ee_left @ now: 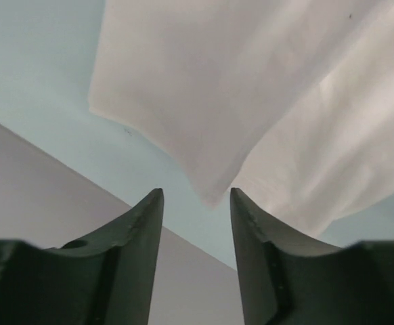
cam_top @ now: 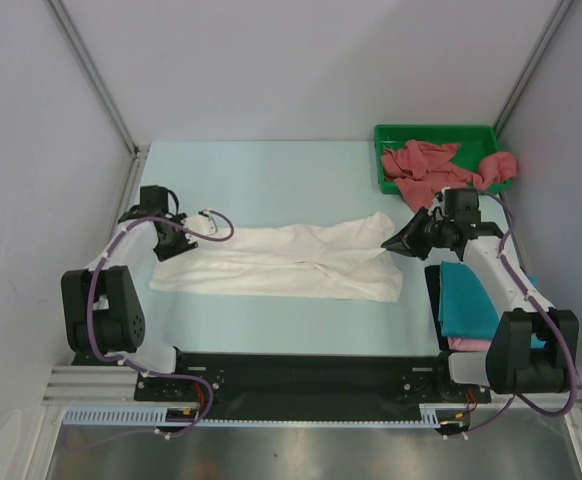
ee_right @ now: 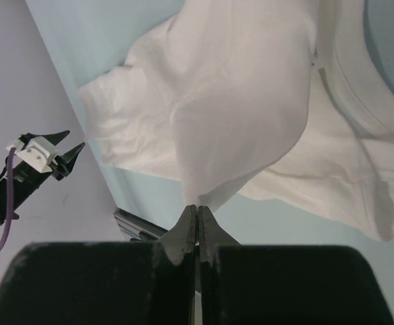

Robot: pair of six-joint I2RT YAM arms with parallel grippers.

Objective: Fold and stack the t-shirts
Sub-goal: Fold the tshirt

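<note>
A white t-shirt lies stretched across the middle of the table, loosely doubled lengthwise. My right gripper is at its right end, shut on a pinch of the white cloth, which slopes down from the closed tips. My left gripper is at the shirt's left end. Its jaws stand open, and a corner of the white t-shirt hangs free just beyond the gap, held by neither finger. A teal t-shirt lies folded on a pink one at the near right.
A green tray at the back right holds crumpled dusty red t-shirts, one spilling over its right edge. Grey walls close in the table on the left, back and right. The left gripper shows in the right wrist view.
</note>
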